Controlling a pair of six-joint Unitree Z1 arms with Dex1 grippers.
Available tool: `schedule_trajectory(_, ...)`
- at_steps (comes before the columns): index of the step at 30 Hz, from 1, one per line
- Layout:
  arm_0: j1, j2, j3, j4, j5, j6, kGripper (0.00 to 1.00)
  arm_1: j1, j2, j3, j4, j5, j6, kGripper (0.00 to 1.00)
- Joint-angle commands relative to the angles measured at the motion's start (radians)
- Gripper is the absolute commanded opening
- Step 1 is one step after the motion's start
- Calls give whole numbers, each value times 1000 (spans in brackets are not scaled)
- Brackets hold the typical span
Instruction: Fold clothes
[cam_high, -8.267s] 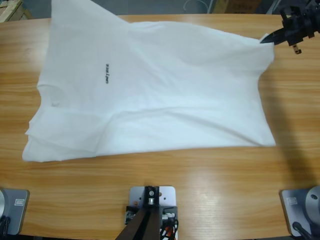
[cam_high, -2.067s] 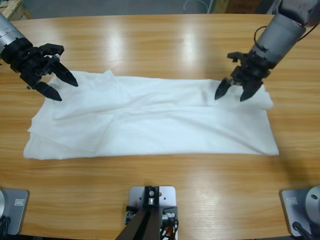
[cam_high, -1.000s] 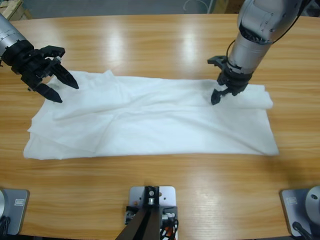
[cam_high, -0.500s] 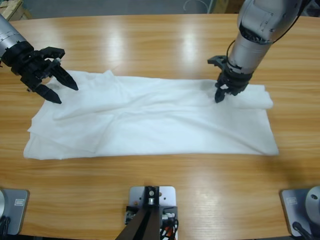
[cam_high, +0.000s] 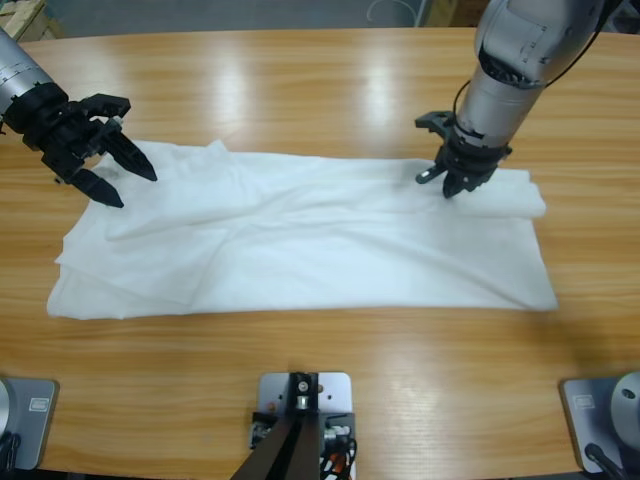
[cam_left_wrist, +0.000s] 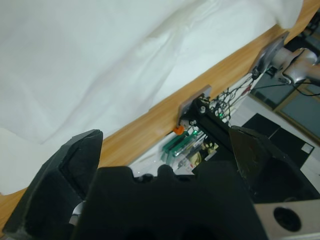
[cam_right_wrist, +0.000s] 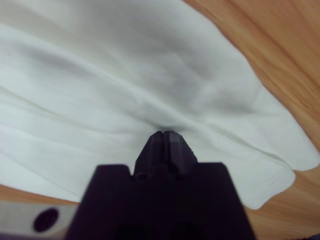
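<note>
Wooden counter (cam_high: 330, 390) carried folded white T-shirt (cam_high: 300, 240) | left end effector (cam_high: 118, 175) spread at shirt's edge | right end effector (cam_high: 448, 183) pinched its cloth.

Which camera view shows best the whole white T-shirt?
The high view: the T-shirt lies folded lengthwise, all edges visible on the table. The left wrist view shows only part of it, and the right wrist view only cloth at the claw.
</note>
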Motion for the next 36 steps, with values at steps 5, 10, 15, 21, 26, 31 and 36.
schedule_trajectory(5, -14, 36, 28, -13, 12, 3, 987, 11, 62, -63, 45, -48, -20, 1000)
schedule_trajectory(10, -14, 37, 28, -13, 15, 1, 987, 11, 86, -70, 44, -37, -30, 1000)
schedule_trajectory(15, -14, 34, 30, -13, 20, -2, 987, 11, 106, -69, 35, -29, -36, 1000)
schedule_trajectory(21, -10, 35, 31, -13, 22, -2, 987, 11, 116, -69, 30, -12, -36, 630)
schedule_trajectory(26, -8, 37, 31, -13, 22, -2, 987, 11, 114, -65, 27, -15, -36, 0)
schedule_trajectory(31, -8, 38, 31, -13, 22, -2, 987, 11, 111, -63, 27, -22, -28, 0)
schedule_trajectory(36, -8, 38, 31, -13, 22, -2, 987, 11, 109, -55, 27, -20, -27, 0)
